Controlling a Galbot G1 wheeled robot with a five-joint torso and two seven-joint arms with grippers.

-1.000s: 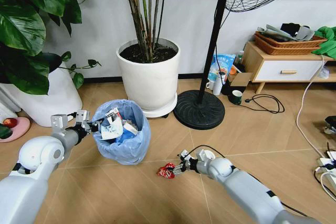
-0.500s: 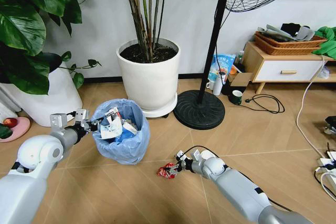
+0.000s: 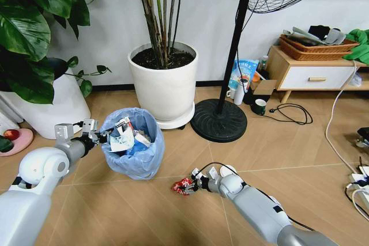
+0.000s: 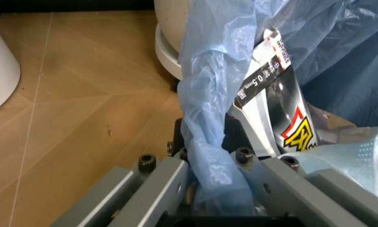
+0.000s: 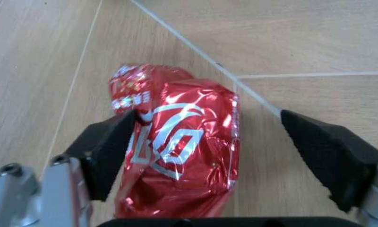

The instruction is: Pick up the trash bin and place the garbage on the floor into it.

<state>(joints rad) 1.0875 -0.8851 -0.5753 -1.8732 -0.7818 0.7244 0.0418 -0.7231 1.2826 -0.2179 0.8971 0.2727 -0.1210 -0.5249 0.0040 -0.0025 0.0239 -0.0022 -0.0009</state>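
While our left gripper (image 3: 98, 137) is clamped on the rim of the small round trash bin lined with a crinkly light blue plastic bag (image 3: 134, 144), pinching a fold of that bag between its fingers (image 4: 170, 179), our right gripper (image 5: 211, 156) sits low over the tan herringbone wood-look floor (image 3: 173, 217) with its black pads spread apart around the crumpled red foil snack wrapper (image 5: 176, 156). One pad (image 5: 110, 151) touches the wrapper's edge; the other stands clear of it. In the head view the wrapper (image 3: 183, 186) lies on the floor to the right of the bin and nearer to us, with the right gripper (image 3: 195, 182) just beside it. The bin already holds some litter, a printed packet (image 4: 274, 104) among it. We judge the wrapper very light, soft and slick, likely to crush and slide, so we would close across its thick crumpled middle, not a loose edge. The bag is thin and could slip or tear at the rim.
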